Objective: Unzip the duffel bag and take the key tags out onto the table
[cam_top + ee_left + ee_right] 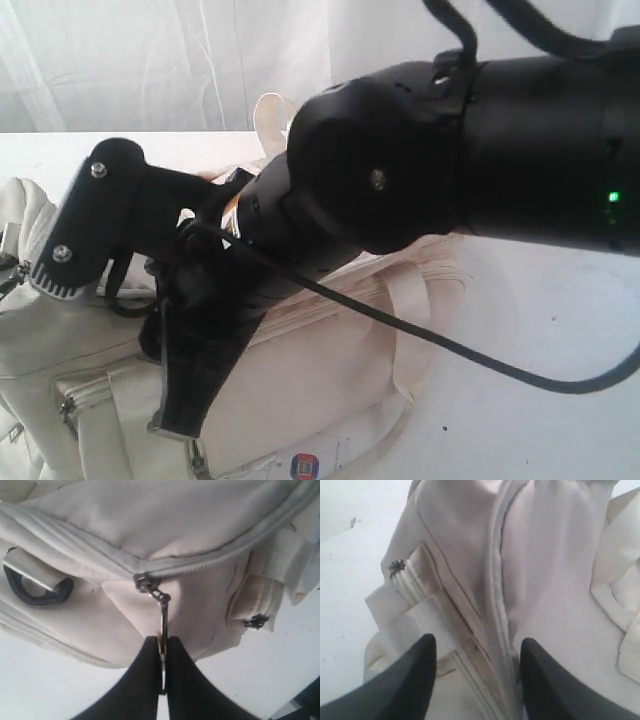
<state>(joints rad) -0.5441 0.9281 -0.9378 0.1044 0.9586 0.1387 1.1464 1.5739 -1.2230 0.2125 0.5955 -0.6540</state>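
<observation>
Tugging the zip ring (163,615), pinched in the left gripper (162,645), risks it slipping or the bag (175,520) dragging across the table (540,330), since the right gripper (478,642) hangs spread above the bag, holding nothing; no tags show.

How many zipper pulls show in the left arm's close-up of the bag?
2. The main zipper's pull, its ring pinched in the left pincer, and the small pocket's pull. Others on the duffel bag may be hidden.
</observation>
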